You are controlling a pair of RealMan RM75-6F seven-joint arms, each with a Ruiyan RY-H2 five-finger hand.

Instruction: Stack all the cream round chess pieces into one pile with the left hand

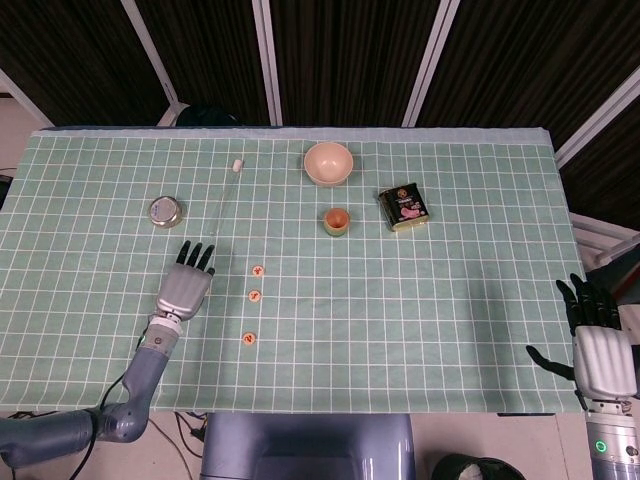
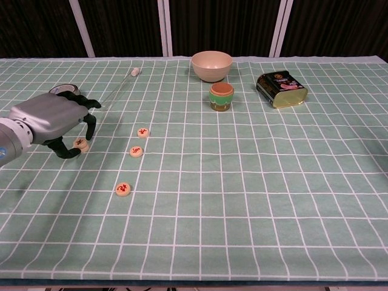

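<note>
Table (image 1: pixel 420 300) covered by a green cloth with a white grid is seen from above and from chest height. At the near left, the silver left hand (image 2: pixel 51 118) with black fingers is held low over the cloth, and one cream round chess piece (image 2: pixel 79 143) with red lettering is pinched between thumb and fingertips. At the near right edge, the right hand (image 1: pixel 597 350) is shown with its dark fingers spread apart, nothing held in it. A cream ceramic bowl (image 2: pixel 211 65) is placed at the far centre, with a gold rectangular tin (image 2: pixel 281 89) to its right and a small green cup with an orange rim (image 2: pixel 221 97) between them, nearer the front. A round silver tin (image 1: pixel 165 210) is set at the far left, beside a thin clear rod with a white tip (image 1: pixel 228 190). Three more cream chess pieces (image 2: pixel 136 151) are laid apart in a slanting line right of the left hand.
</note>
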